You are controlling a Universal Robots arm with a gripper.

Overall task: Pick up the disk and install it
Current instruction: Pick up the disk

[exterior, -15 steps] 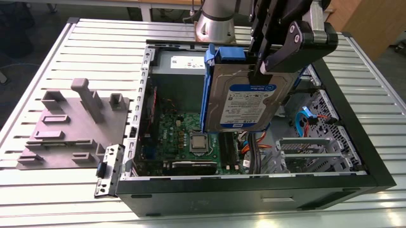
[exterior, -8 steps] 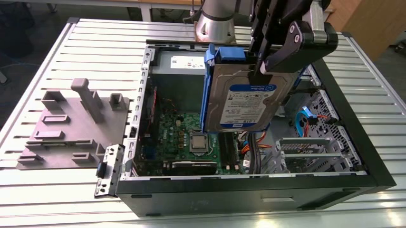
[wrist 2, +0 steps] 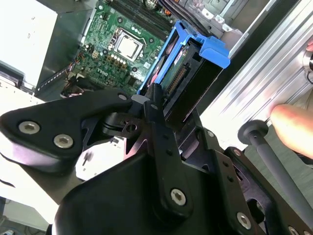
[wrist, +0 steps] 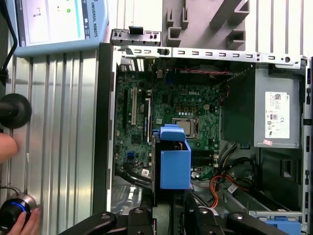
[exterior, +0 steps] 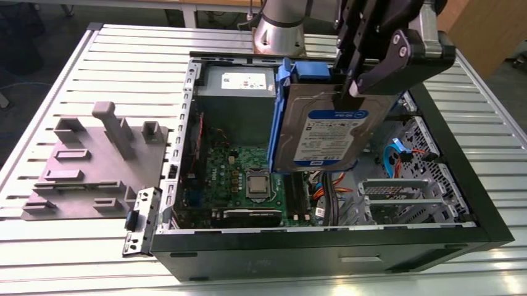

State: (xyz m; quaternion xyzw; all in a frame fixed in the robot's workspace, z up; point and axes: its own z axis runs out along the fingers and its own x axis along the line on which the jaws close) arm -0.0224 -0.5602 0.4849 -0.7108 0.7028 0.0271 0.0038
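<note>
The end effector [exterior: 352,86] is clamped on the disk [exterior: 325,132], which hangs beneath it over the computer case [exterior: 329,245], long axis upright.

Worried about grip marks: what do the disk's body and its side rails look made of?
The disk body: likely metal, matte silver-grey, with a paper-like white-and-blue label. The side rails: probably moulded plastic, uniformly bright blue with a slight sheen.

In the exterior view an open black computer case [exterior: 346,250] sat mid-frame on the slatted counter [exterior: 66,259], its green motherboard [exterior: 234,176] exposed and a grey power supply [exterior: 239,86] above. A grey moulded fixture [exterior: 91,166] lay beside it at the exterior view's left.
</note>
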